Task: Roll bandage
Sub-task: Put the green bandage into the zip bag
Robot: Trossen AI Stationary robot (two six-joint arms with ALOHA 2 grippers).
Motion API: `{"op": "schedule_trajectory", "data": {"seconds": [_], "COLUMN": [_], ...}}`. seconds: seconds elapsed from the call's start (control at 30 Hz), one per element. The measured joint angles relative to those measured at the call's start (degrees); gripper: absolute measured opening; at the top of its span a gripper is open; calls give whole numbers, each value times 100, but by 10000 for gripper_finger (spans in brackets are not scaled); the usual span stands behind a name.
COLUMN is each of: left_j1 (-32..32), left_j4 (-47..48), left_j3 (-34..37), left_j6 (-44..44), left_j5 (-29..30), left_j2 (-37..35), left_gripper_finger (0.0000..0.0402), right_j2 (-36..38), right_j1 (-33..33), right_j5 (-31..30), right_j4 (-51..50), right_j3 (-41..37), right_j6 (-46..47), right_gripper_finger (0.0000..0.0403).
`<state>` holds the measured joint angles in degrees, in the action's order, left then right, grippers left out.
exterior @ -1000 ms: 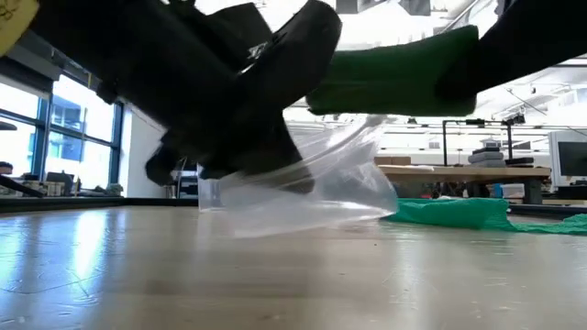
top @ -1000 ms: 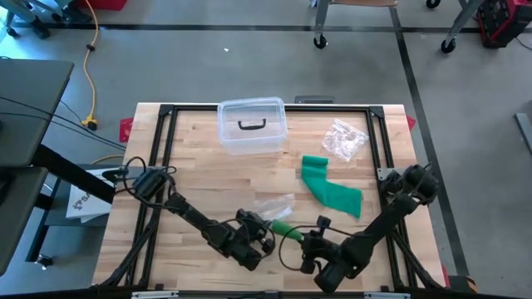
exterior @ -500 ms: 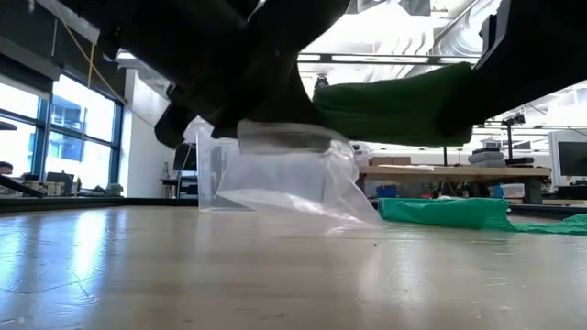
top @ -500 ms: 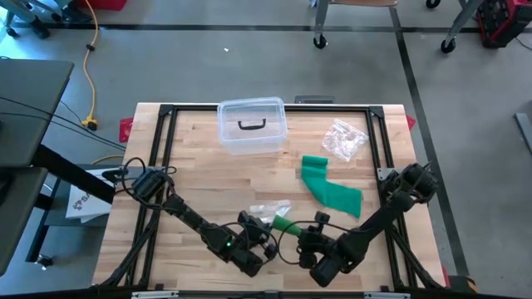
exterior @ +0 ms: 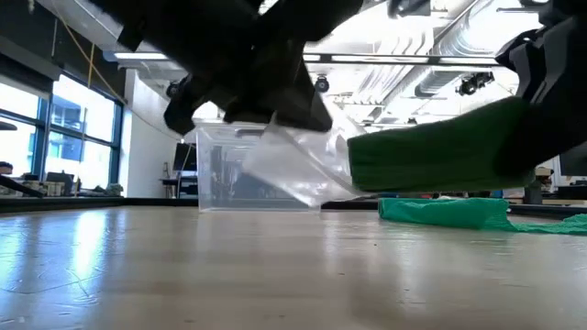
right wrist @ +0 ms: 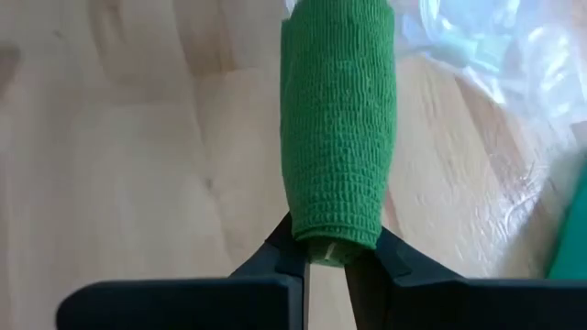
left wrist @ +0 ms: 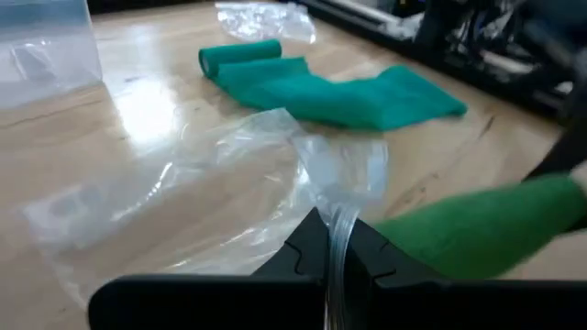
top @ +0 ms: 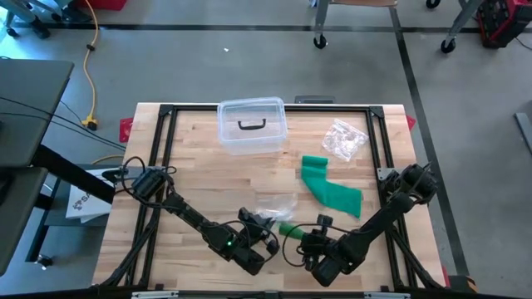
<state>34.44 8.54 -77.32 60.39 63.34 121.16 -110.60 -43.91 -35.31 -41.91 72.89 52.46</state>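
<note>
Right gripper (right wrist: 327, 249) clamped on green bandage roll (right wrist: 337, 128) extending forward from its fingers, left gripper (left wrist: 337, 254) pinching clear plastic wrapper (left wrist: 211, 188) between closed fingers, roll just beside wrapper.

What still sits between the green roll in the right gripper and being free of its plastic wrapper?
Nothing visible. The right gripper holds the green roll clear of the plastic wrapper, which the left gripper pinches by one edge beside it.

Bright green bandage roll (right wrist: 338, 128), teal-green unrolled bandage (top: 331, 190), clear plastic bag (left wrist: 211, 183), pale wood table (top: 199, 178), black fingers (right wrist: 280, 247)
</note>
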Motion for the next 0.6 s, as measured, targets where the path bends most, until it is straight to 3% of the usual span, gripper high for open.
{"op": "schedule_trajectory", "data": {"seconds": [0.33,0.47,0.6], "left_j1": [2,2,-5], "left_j4": [17,91,160], "left_j3": [-50,-164,-268], "left_j6": [-256,-548,-763], "left_j5": [-169,-118,-17], "left_j2": [2,4,6], "left_gripper_finger": [0,0,0], "right_j2": [12,12,19], "right_j1": [-4,130,339], "right_j5": [-430,-353,-227], "right_j4": [443,968,796], "right_j3": [1,1,1], "right_j6": [93,-152,371], "right_gripper_finger": [30,30,30]}}
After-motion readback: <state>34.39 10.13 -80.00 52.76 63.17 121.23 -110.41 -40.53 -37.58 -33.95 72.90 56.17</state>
